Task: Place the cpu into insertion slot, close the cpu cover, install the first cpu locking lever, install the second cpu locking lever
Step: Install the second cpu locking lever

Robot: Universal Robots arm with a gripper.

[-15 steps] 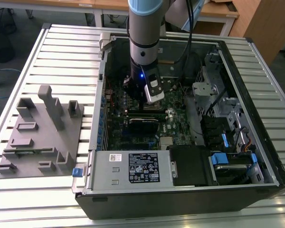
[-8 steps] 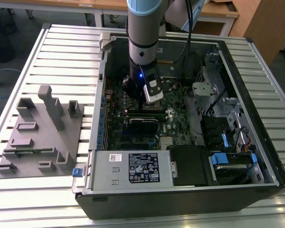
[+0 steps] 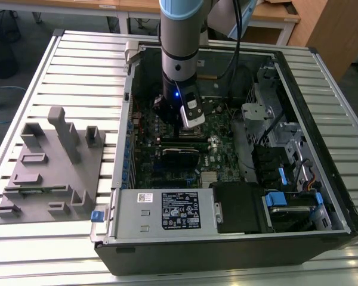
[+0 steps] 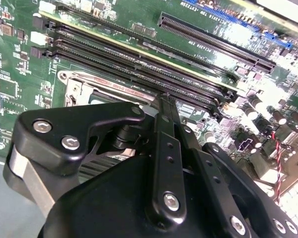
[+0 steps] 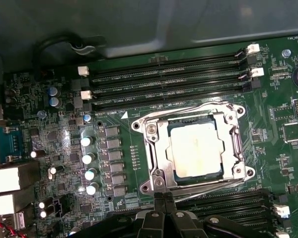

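Your arm (image 3: 179,42) reaches down into the open computer case (image 3: 227,232), which lies on its side on the slatted table (image 3: 77,77). In the exterior view the arm's wrist covers the socket area, so you get nothing of the chip from there.

In the first wrist view the cpu (image 5: 196,148) sits flat in the insertion slot (image 5: 175,174), its dull metal top facing up. The cpu cover (image 5: 155,146) lies down around it, framing the chip through its window. Thin wire levers run along the frame's edges; whether each is hooked under its catch is hard to make out.

The gripper (image 5: 164,197) is pressed together, its black fingertips meeting in a point just beside the frame's near corner. You cannot tell whether the tips touch a lever or the frame. In the second wrist view the gripper (image 4: 165,99) body hides most of the socket; a strip of silver rim shows beside the long memory slots (image 4: 139,62).

A grey fixture block (image 3: 51,167) sits on the table at the exterior view's left, close beside the case.
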